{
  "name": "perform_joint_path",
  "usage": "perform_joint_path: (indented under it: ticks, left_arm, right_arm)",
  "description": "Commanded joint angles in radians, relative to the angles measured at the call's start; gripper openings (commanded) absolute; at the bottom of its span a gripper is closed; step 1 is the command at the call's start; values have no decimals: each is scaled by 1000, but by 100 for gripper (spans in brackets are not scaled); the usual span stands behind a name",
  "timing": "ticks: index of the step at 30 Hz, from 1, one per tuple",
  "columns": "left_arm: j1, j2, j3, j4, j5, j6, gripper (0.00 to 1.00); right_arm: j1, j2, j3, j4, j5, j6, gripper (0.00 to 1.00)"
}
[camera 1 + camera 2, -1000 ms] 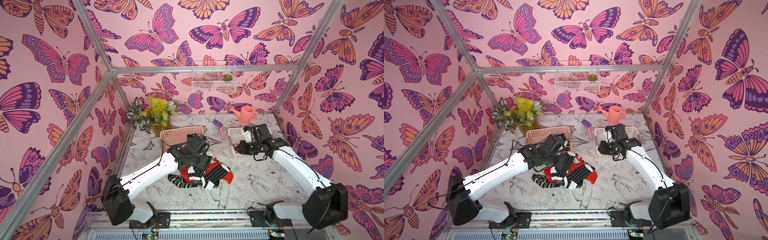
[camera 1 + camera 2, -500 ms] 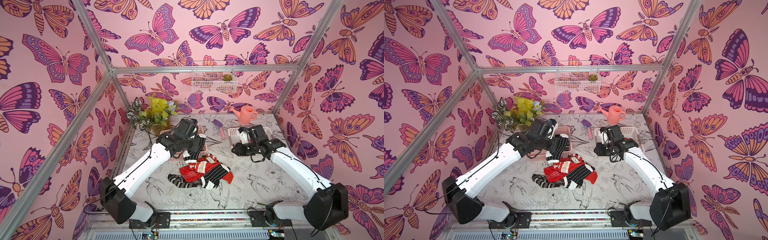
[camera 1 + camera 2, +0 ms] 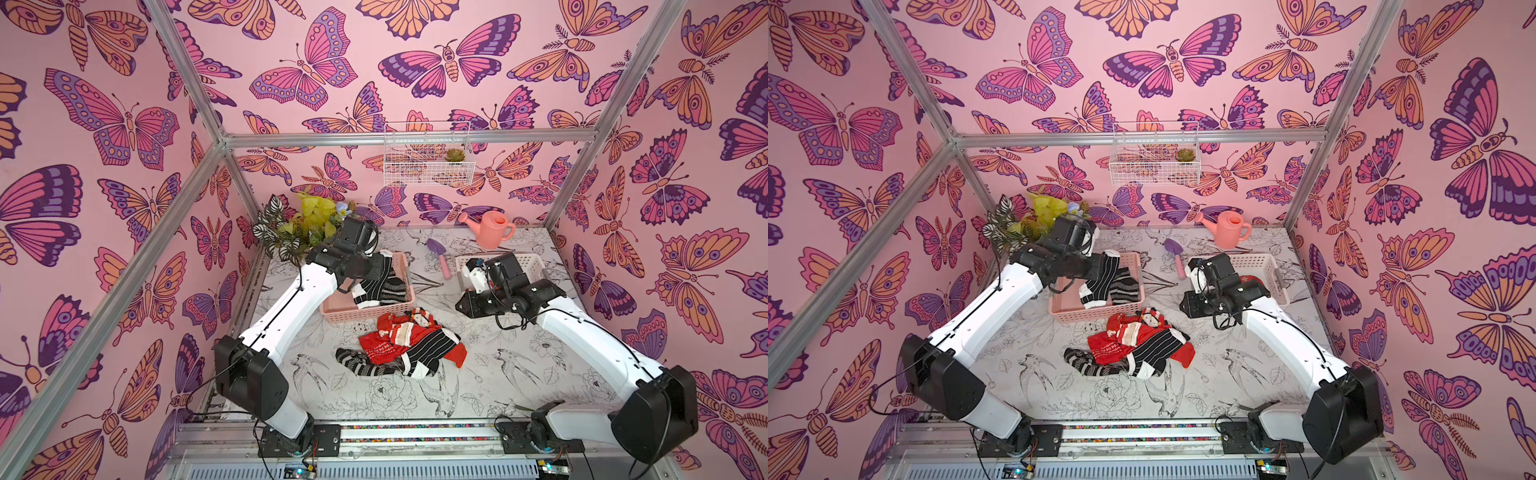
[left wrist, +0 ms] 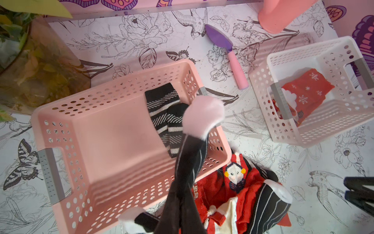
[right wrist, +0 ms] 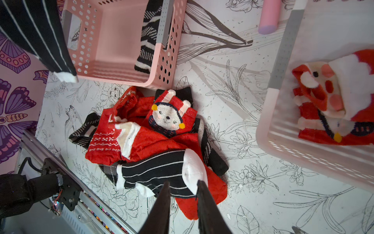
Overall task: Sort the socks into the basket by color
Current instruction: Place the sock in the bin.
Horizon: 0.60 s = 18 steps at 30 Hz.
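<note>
1. Two baskets toward the bench's [image 3: 505, 376] back edge: pink basket [image 3: 365, 318], white basket [image 3: 531, 261].
2. Sock pile [image 3: 409, 347] at bench centre.
3. Left gripper [image 3: 376, 268] clamps a pinstriped sock [image 4: 188, 162] over the pink basket's striped sock [image 4: 162, 105].
4. Right gripper [image 5: 183, 182] narrowly parted, empty; its wrist view clearly reveals a Santa sock [image 5: 332, 97] in the white basket.

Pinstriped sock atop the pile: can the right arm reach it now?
Probably yes: the right tool points open at the pinstriped sock, nothing between; the left tool grips another sock over the pink basket.
</note>
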Motion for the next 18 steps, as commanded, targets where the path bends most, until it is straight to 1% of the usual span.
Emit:
perform_joint_path:
  ticks: [1, 8, 18]
  left_arm:
    - [28, 39, 39, -17, 33, 14, 0]
    - [70, 114, 72, -5, 53, -15, 0]
    - [80, 210, 103, 10, 56, -23, 0]
  right_arm:
    - [15, -22, 21, -20, 19, -11, 26]
    - [28, -29, 12, -11, 19, -3, 26]
    - [36, -37, 11, -10, 15, -3, 26]
